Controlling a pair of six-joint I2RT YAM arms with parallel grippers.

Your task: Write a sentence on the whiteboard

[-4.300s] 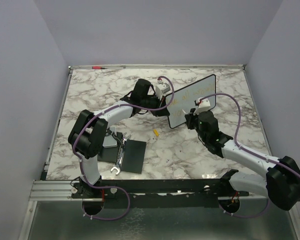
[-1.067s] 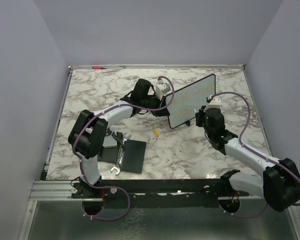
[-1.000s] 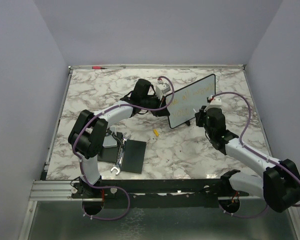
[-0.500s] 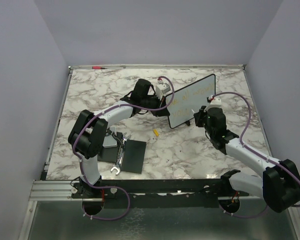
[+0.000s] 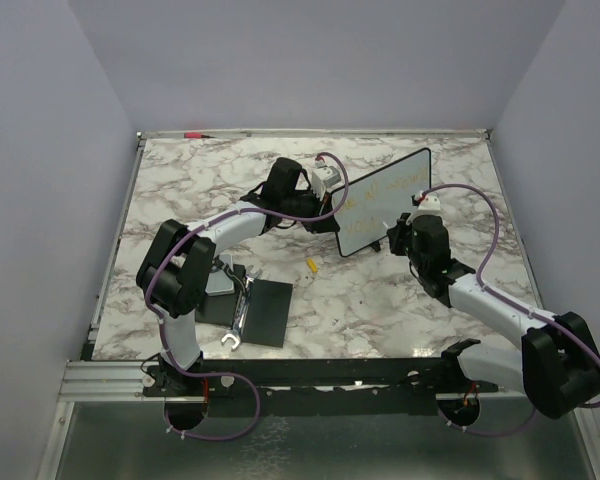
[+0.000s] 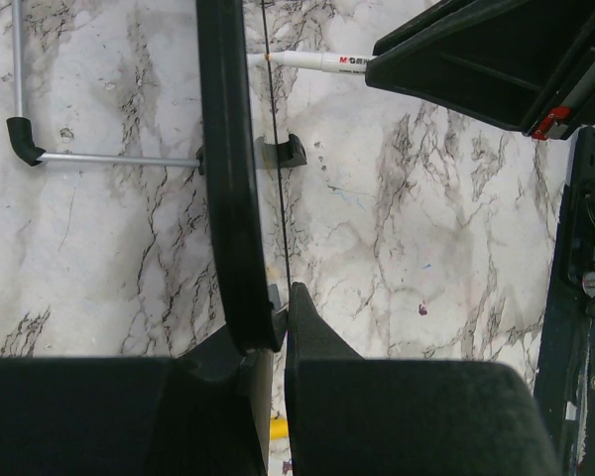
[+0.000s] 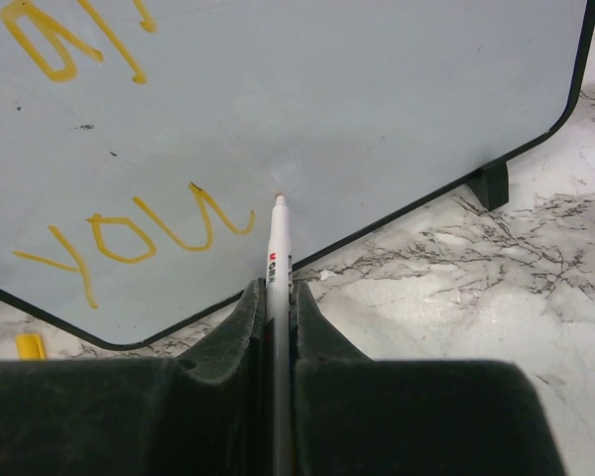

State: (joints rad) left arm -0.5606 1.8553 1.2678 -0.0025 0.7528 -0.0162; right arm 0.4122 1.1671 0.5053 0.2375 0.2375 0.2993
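Note:
The whiteboard stands propped at the table's back middle, tilted, with a thin black frame. My left gripper is shut on its left edge; in the left wrist view the board's black edge runs between the jaws. My right gripper is shut on a white marker, whose tip is at the board's lower area. Yellow lettering reading "YOU" lies left of the tip, with more letters above. The marker also shows in the left wrist view.
A yellow cap lies on the marble table in front of the board. A flat black pad with a wrench sits at front left. A red-tipped pen lies on the back rail. The board's prop foot rests at right.
Since 4.3 s ago my right gripper has moved right and back along the board's lower line. Over the last second it barely shifts. The left arm and the board stay still.

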